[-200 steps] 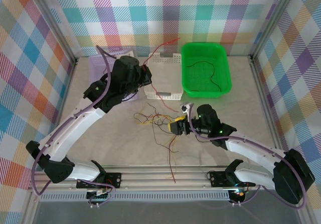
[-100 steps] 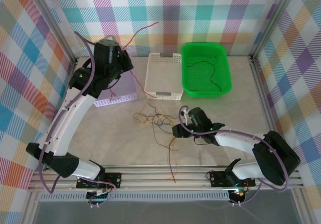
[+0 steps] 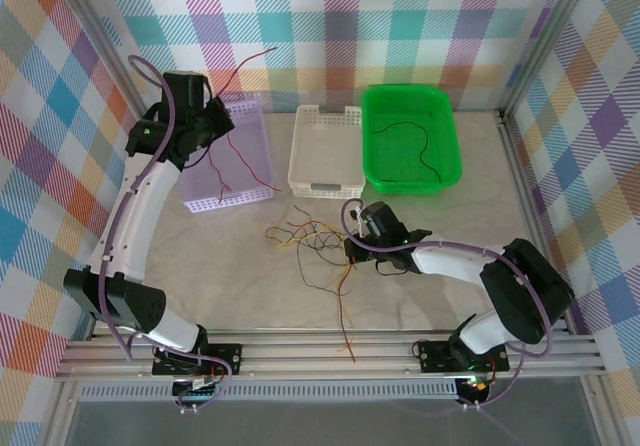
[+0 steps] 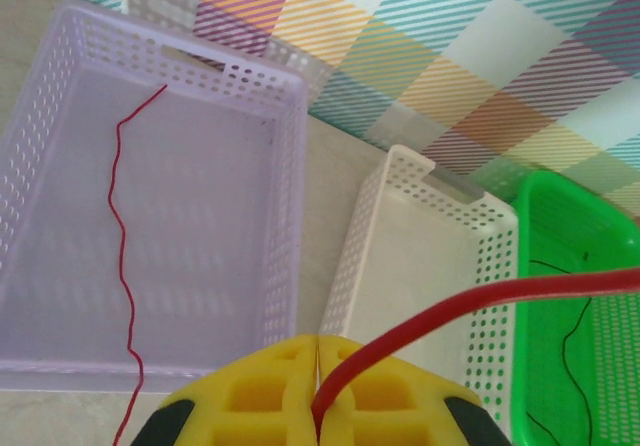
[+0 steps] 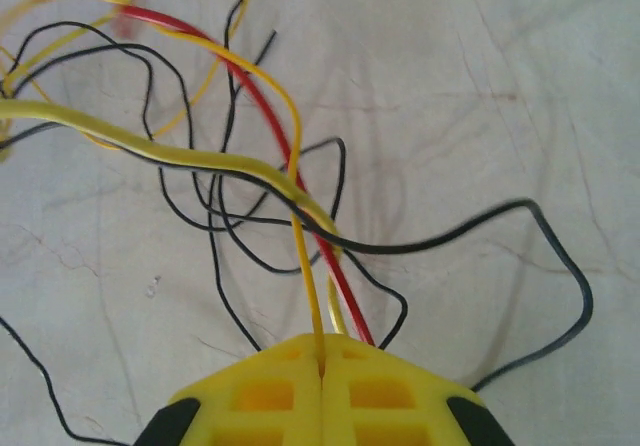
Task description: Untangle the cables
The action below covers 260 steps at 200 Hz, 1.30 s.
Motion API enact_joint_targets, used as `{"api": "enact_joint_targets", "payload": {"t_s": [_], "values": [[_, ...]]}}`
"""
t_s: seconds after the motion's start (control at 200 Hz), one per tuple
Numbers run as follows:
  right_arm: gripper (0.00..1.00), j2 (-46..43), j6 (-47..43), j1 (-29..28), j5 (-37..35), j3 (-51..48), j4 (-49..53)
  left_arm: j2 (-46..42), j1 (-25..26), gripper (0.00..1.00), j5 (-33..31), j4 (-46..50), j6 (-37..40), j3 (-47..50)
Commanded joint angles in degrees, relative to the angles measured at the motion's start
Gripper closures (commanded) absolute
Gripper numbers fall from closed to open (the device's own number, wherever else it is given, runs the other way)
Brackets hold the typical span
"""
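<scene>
Pale marbled tabletop (image 3: 220,266): thin, floppy red, yellow and black cables (image 3: 312,238) lie tangled; left gripper (image 4: 318,366) pinches 1 red wire (image 4: 450,306), right gripper (image 5: 322,371) 1 yellow wire (image 5: 308,276).

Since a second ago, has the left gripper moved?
Yes: the left gripper went left, from beside the white basket to over the lilac basket, gripping a red cable.

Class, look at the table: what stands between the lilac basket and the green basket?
The white basket stands between the lilac basket and the green basket, as the top external view shows.
</scene>
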State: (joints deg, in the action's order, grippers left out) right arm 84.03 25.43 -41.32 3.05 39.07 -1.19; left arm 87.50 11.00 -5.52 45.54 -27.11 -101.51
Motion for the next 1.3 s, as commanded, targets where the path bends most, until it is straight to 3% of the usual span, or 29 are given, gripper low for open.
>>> {"api": "enact_joint_targets", "payload": {"t_s": [0.0,0.39,0.89,1.295], "values": [[1.00,-5.97,-3.38,-0.24,-2.39,2.67,4.12,1.71,-2.11,1.00,2.21,-1.77,1.90,1.14],[1.00,-24.47,-10.48,0.01,-4.81,10.21,16.02,6.31,-4.14,1.00,1.79,-3.35,3.65,4.54],[1.00,-35.51,-10.60,0.01,-0.34,17.42,23.25,10.15,-6.30,1.00,-1.46,-3.62,3.45,5.53],[1.00,-38.48,-9.96,0.01,0.99,14.49,23.75,11.30,-7.36,1.00,-8.83,-8.89,0.89,1.32]]}}
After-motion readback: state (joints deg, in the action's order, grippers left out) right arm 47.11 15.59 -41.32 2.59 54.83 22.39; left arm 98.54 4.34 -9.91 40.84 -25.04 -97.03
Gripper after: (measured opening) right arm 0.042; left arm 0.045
